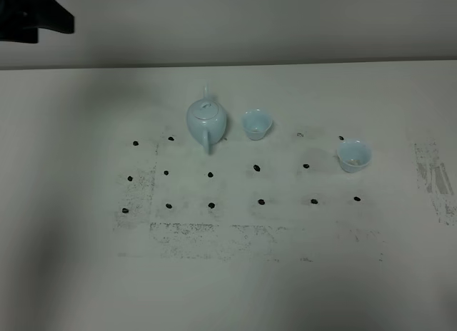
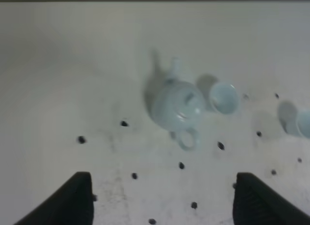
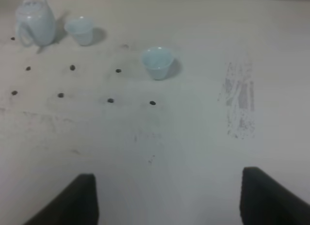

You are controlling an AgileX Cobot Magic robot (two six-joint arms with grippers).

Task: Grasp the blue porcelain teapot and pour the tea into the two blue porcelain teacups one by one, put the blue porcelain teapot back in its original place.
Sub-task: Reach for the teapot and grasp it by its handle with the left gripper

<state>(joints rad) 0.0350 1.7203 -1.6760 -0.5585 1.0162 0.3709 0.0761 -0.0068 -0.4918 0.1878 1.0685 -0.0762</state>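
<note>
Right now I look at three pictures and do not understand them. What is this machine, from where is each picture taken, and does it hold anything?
It is a robot with two arms. One camera looks down from high on the white table; two sit on the wrists. The dark shapes there are the left gripper and the right gripper, both open and empty. On the table are a pale-blue glossy round porcelain teapot, two small pale-blue handleless porcelain cups and small black dots.
</note>
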